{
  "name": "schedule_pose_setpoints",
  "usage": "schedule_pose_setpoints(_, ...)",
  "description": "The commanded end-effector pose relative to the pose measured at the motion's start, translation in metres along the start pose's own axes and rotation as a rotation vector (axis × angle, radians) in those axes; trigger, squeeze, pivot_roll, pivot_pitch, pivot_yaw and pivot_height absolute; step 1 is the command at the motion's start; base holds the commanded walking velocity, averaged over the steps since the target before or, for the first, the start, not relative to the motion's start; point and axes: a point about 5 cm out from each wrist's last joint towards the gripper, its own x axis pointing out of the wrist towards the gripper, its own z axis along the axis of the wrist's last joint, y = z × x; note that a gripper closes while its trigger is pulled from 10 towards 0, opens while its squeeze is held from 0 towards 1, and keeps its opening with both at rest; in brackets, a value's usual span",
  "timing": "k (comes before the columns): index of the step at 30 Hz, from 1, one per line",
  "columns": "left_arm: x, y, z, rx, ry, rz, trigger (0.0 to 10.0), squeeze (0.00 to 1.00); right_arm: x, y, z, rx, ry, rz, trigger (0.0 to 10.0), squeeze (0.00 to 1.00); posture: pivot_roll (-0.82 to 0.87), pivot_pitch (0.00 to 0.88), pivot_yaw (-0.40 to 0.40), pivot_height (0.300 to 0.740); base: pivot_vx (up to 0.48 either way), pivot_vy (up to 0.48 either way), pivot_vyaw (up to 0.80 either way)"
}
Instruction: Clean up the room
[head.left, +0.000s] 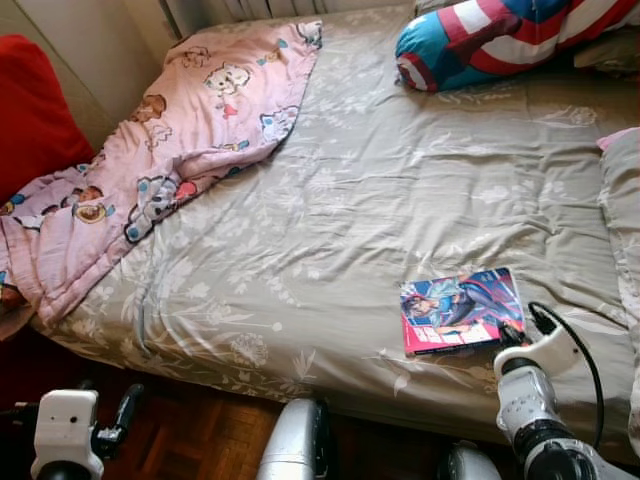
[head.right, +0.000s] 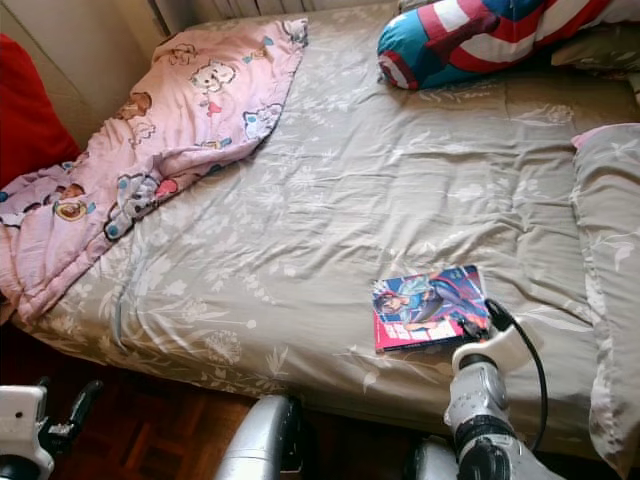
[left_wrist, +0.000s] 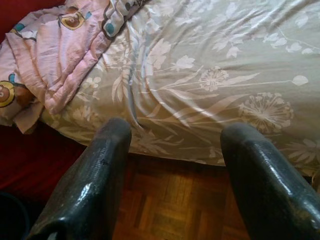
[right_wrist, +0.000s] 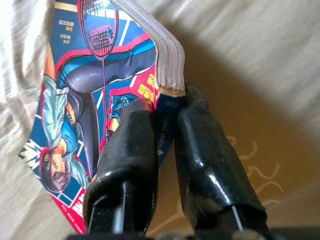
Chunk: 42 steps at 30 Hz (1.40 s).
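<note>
A colourful comic book (head.left: 460, 310) lies on the beige floral bed cover (head.left: 380, 180), near the bed's front edge on the right. My right gripper (head.left: 512, 335) is at the book's near right corner. In the right wrist view its two black fingers (right_wrist: 135, 150) are shut on the book's (right_wrist: 75, 125) spine edge, and that edge is lifted off the cover. My left gripper (head.left: 125, 405) hangs low at the left, over the wooden floor in front of the bed. It stands open (left_wrist: 175, 135) with nothing between its fingers.
A crumpled pink cartoon blanket (head.left: 170, 150) covers the bed's left side and spills over the edge. A red, white and blue striped cushion (head.left: 500, 35) lies at the head. A grey pillow (head.left: 620, 200) sits at the right edge. A red cushion (head.left: 30, 110) is at far left, and parquet floor (head.left: 200, 435) lies below.
</note>
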Motion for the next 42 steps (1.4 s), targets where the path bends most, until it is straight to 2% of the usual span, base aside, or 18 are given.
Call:
schedule_pose_setpoints(1,-0.004,0.011,0.001,0.02,0.014,0.027,10.0,0.0,-0.007,-0.018,-0.018,-0.003,0.063,-0.083,10.0,0.0,0.31,0.282,0.208,0.648,0.0,0.0,0.0)
schedule_pose_setpoints(10,-0.005,0.011,0.002,0.026,0.023,0.019,10.0,0.0,-0.011,-0.026,-0.024,0.009,0.076,-0.12,10.0,0.0,0.32,0.279,0.21,0.648,0.0,0.0,0.0)
schedule_pose_setpoints(11,-0.005,0.011,0.001,0.027,0.026,0.018,10.0,0.0,-0.011,-0.027,-0.024,0.015,0.077,-0.125,10.0,0.43,0.32,0.282,0.212,0.648,0.0,0.0,0.0)
schedule_pose_setpoints(12,-0.005,0.011,0.001,0.028,0.027,0.017,10.0,0.0,-0.011,-0.027,-0.025,0.019,0.079,-0.129,10.0,0.53,0.32,0.281,0.212,0.648,0.0,0.0,0.0)
schedule_pose_setpoints(15,-0.006,0.011,0.001,0.029,0.03,0.018,10.0,0.0,-0.012,-0.029,-0.026,0.023,0.087,-0.143,10.0,0.51,0.32,0.281,0.212,0.648,0.0,0.0,0.0)
schedule_pose_setpoints(16,-0.006,0.011,0.001,0.029,0.031,0.018,10.0,0.0,-0.012,-0.03,-0.026,0.025,0.087,-0.149,10.0,0.33,0.32,0.282,0.213,0.648,0.0,0.0,0.0)
schedule_pose_setpoints(17,-0.006,0.01,0.001,0.029,0.031,0.018,10.0,0.0,-0.012,-0.03,-0.026,0.027,0.087,-0.153,10.0,0.33,0.32,0.282,0.212,0.648,0.0,0.0,0.0)
schedule_pose_setpoints(18,-0.006,0.01,0.001,0.029,0.03,0.018,10.0,0.0,-0.012,-0.032,-0.026,0.032,0.086,-0.166,10.0,0.0,0.32,0.281,0.212,0.648,0.0,0.0,0.0)
schedule_pose_setpoints(32,-0.004,0.007,0.002,0.028,0.03,0.007,10.0,0.0,-0.011,-0.04,-0.016,0.065,0.052,-0.21,10.0,0.0,0.32,0.279,0.217,0.648,0.0,0.0,0.0)
schedule_pose_setpoints(33,-0.003,0.006,0.001,0.029,0.032,0.006,10.0,0.0,-0.011,-0.04,-0.014,0.061,0.048,-0.206,10.0,0.74,0.32,0.278,0.218,0.648,0.0,0.0,0.0)
schedule_pose_setpoints(34,-0.003,0.006,0.001,0.029,0.032,0.006,10.0,0.0,-0.011,-0.04,-0.014,0.061,0.048,-0.206,10.0,0.74,0.32,0.278,0.218,0.648,0.0,0.0,0.0)
schedule_pose_setpoints(35,-0.003,0.006,0.001,0.03,0.034,0.005,10.0,0.0,-0.01,-0.04,-0.014,0.056,0.048,-0.206,10.0,0.82,0.32,0.278,0.218,0.648,0.0,0.0,0.0)
schedule_pose_setpoints(39,-0.002,0.005,0.0,0.029,0.037,0.002,10.0,0.0,-0.01,-0.041,-0.012,0.047,0.045,-0.204,10.0,0.78,0.32,0.277,0.219,0.648,0.0,0.0,0.0)
schedule_pose_setpoints(40,-0.002,0.005,0.0,0.028,0.038,0.001,10.0,0.0,-0.01,-0.041,-0.012,0.044,0.045,-0.204,10.0,0.68,0.32,0.277,0.219,0.648,0.0,0.0,0.0)
schedule_pose_setpoints(41,-0.002,0.005,-0.001,0.028,0.039,0.0,10.0,0.0,-0.01,-0.042,-0.012,0.043,0.046,-0.205,10.0,0.41,0.31,0.276,0.219,0.648,0.0,0.0,0.0)
schedule_pose_setpoints(42,-0.001,0.004,-0.001,0.027,0.039,-0.001,10.0,0.0,-0.011,-0.043,-0.012,0.043,0.046,-0.208,10.0,0.0,0.31,0.276,0.219,0.648,0.0,0.0,0.0)
